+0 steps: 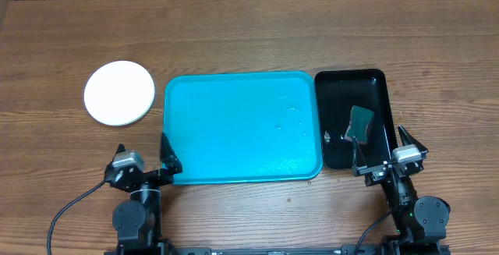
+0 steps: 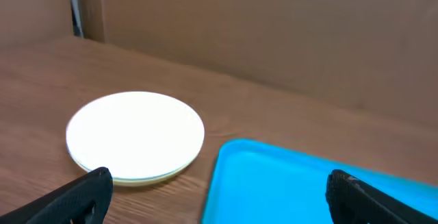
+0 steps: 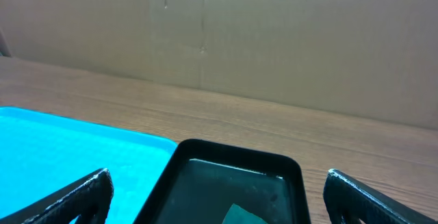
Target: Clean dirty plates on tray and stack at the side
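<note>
On the wooden table (image 1: 257, 29), seen from overhead, the plates (image 1: 119, 92) sit as one round white disc to the left of the turquoise tray (image 1: 234, 130), apart from its edge. From this height I cannot tell how many are piled there. A few wet glints show on the tray's right half. Just beside its right rim lies a smaller glossy black tray (image 1: 351, 90) with a teal-green sponge (image 1: 360, 122) in its nearer part. The left gripper (image 1: 141, 143) hangs at the turquoise tray's near left corner and the right gripper (image 1: 380, 136) at the black tray's near right corner. Both have their jaws spread wide with nothing between them.

Through the left wrist camera I get what the overhead view hides. Under the white top plate a pale yellowish rim peeks out along the near edge, so it is a stack, resting on the bare table left of the tray's rounded corner. My two dark fingers (image 2: 79, 195) frame the shot, far apart. A cardboard wall (image 2: 274, 39) stands behind the table.

Through the right wrist camera the plates are out of frame. I see the black tray's far rim, a corner of the sponge inside it, the turquoise tray to its left, and the same cardboard behind. The fingers (image 3: 75, 195) stand wide, holding nothing.
</note>
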You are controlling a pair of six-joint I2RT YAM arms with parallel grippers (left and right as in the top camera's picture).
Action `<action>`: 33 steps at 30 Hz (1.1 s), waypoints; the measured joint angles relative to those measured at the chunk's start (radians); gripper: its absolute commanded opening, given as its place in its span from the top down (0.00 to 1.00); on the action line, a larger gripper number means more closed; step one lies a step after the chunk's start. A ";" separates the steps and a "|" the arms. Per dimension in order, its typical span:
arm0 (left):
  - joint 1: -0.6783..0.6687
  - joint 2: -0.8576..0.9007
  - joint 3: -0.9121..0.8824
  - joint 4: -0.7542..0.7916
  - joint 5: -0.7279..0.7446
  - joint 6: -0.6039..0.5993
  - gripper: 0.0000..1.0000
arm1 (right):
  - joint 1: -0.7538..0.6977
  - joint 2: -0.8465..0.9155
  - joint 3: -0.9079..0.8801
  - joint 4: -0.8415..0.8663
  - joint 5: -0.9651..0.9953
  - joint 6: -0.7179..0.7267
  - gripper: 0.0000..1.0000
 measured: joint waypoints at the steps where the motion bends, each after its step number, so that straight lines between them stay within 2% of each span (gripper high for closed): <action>1: -0.002 0.000 0.000 0.000 0.000 0.034 0.00 | 0.000 0.000 0.000 0.000 0.001 0.000 0.00; 7: -0.007 0.000 0.000 -0.006 0.030 0.118 0.00 | 0.000 0.000 0.000 0.000 0.000 -0.001 0.00; 33: -0.041 0.000 0.000 -0.009 0.076 0.118 0.00 | 0.000 0.000 0.000 0.000 0.001 -0.001 0.00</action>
